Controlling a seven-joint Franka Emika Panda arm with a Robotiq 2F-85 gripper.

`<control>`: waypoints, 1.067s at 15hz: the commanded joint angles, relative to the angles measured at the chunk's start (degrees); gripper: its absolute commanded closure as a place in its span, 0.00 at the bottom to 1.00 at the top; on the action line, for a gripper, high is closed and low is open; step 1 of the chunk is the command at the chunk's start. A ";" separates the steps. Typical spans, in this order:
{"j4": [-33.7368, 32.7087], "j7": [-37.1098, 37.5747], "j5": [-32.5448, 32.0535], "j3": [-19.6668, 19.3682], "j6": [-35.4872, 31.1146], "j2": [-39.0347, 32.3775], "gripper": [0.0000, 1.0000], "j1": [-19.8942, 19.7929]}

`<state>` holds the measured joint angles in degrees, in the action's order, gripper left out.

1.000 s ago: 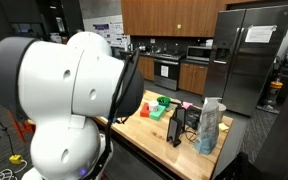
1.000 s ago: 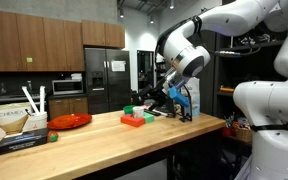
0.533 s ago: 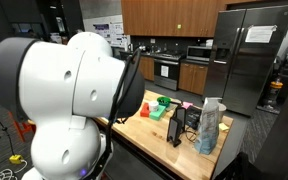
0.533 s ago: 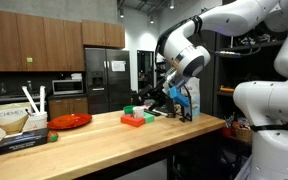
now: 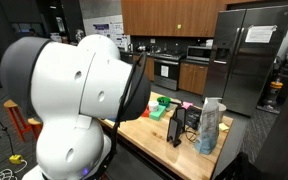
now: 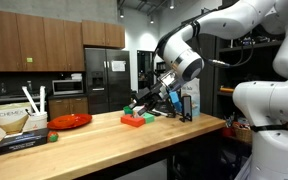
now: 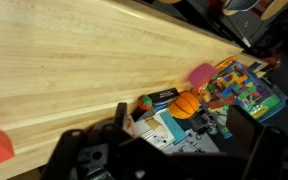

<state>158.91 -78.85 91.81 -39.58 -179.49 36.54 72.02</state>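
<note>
The arm has swung over, carrying the pincer [image 6: 143,101] out above the red block [image 6: 136,121].

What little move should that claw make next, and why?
I'd probably ease the gripper down a little toward the orange ball. In the wrist view its jaws stand apart with nothing between them, and the ball lies far beyond them. In an exterior view the gripper hangs above the counter, not yet at the level of the things on it.
</note>
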 commanded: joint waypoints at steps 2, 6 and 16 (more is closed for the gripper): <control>-0.05 -7.10 -4.78 -4.06 8.22 2.48 0.00 -0.99; 0.25 -13.44 -7.72 -6.82 15.04 5.26 0.00 -2.63; -0.54 -30.86 -29.91 -16.17 34.63 5.29 0.00 -4.74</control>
<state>158.80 -105.27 67.24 -53.38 -150.08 40.93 67.94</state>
